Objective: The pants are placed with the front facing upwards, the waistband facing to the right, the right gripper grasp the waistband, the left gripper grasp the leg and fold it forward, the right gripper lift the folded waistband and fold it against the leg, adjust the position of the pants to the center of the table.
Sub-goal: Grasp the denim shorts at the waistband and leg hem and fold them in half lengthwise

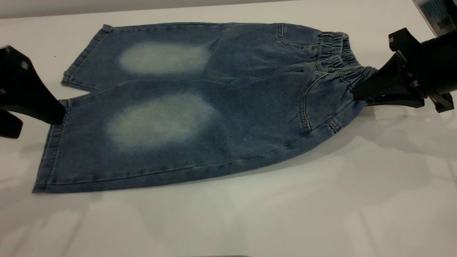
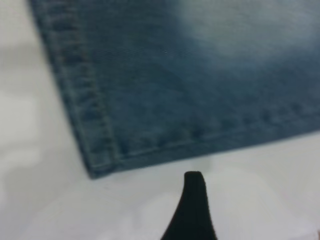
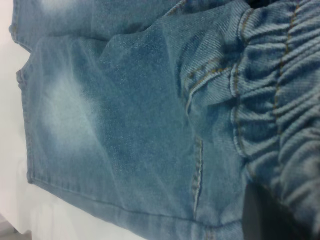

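Denim pants (image 1: 200, 107), one pair; two hands at opposite ends

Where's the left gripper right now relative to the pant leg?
In the exterior view the left gripper sits at the table's left side, its tip at the hem of the near leg of the pants.

A dull grey strip (image 1: 107, 7) is seen beyond the far edge of the surface (image 1: 321, 196), from eleven to twelve o'clock. Its nature cannot be told.
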### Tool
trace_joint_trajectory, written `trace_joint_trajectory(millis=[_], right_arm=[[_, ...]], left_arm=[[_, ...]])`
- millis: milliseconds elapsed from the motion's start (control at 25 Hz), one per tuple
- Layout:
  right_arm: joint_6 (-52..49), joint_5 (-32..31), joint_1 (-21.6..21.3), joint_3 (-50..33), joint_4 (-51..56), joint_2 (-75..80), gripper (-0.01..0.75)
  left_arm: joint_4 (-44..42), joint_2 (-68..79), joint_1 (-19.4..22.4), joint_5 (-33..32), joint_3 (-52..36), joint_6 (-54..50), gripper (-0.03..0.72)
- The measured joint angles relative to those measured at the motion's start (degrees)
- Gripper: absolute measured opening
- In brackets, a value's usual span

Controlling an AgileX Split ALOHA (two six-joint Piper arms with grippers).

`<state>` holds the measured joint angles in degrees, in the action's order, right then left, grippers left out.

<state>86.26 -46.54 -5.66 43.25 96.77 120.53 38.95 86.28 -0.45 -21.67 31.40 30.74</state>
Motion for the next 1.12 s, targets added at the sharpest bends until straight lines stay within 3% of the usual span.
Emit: trace_joint_trajectory(millis=[560, 1120], right_arm=[[0.00, -0.11, 0.00, 0.00, -0.06, 0.00, 0.041], [0.00, -0.11, 0.00, 0.00, -0.12, 0.00, 0.041]], left_arm=[[-1.70, 16.89, 0.00, 8.36, 0.05, -0.83, 0.569], [-1.65, 19.60, 0.00, 13.91, 0.11, -0.83, 0.569]])
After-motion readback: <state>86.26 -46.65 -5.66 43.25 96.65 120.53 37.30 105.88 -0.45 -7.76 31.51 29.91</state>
